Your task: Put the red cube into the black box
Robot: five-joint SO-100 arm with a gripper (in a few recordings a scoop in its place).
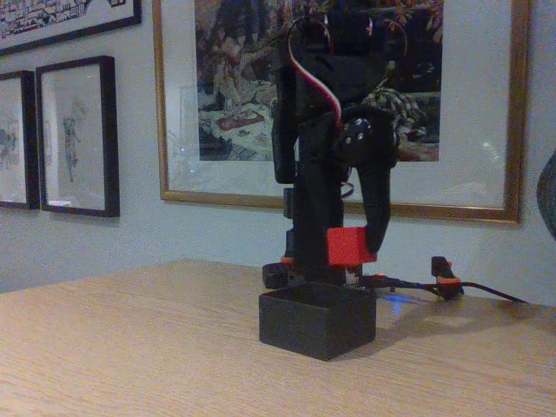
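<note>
**benchguy:** so where's it at? From the fixed view, the small bright-red matte cube [350,246] sits right of centre in the frame, pinched in the black two-finger gripper [352,248]. The claw looks clamped on the cube: one dark finger runs down its right side, the other seems to be behind or to the left, lost against the black arm. The cube hangs just above the low matte-black open-topped plastic box [318,321], clear of the rim, roughly over the box's right half.

**solderfan:** yeah I'd call that the last step before the drop. My worry is depth. This camera looks at it nearly side-on, so I can't tell if the cube is really over the opening or hanging behind the back wall. If it's behind, letting go puts it on the pale wooden tabletop [130,347] instead.

**benchguy:** also it's toward the right wall in the picture. Clip that thin wall and it could bounce out, or tip the box, since it looks light.

**solderfan:** and the cube looks slightly rotated in the grip, so a corner might land first and roll. Lowering a bit more before opening would be safer imo.

**benchguy:** only other clutter is the black cable with orange-red connectors [445,280] at the right of the frame, behind the box. Probably out of the way, but a bounced cube could end up in there
</note>
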